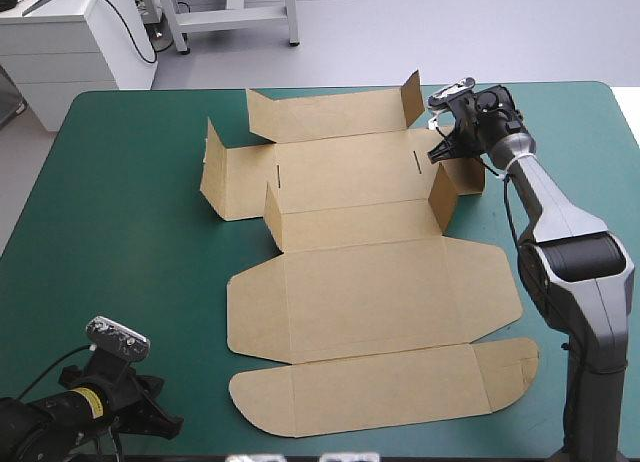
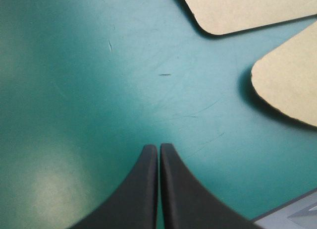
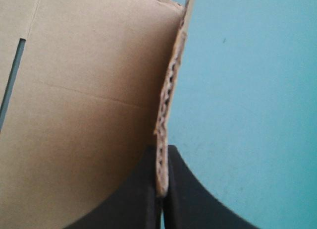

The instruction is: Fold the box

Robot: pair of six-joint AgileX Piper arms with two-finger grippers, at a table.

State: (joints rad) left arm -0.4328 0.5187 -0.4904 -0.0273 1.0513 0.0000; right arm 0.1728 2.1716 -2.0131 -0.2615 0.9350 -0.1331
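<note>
The brown box [image 1: 360, 282] lies as a cut sheet across the middle of the teal-green table, its far panels partly raised into walls and its near lid panels flat. My right gripper [image 1: 447, 147] is at the box's far right side flap, shut on it. In the right wrist view the flap's corrugated edge [image 3: 166, 120] runs up from between the black fingers [image 3: 136, 199], with the box's inner face [image 3: 84, 90] to one side. My left gripper [image 2: 158, 152] is shut on nothing, low over bare cover near the table's front left corner [image 1: 150, 407]. Two rounded lid corners [image 2: 292, 85] lie ahead of it.
A slot [image 3: 11, 80] cut in the box panel shows beside the held flap. Bare teal-green cover [image 1: 120, 232] stretches left of the box and beyond the flap on the right [image 3: 247, 90].
</note>
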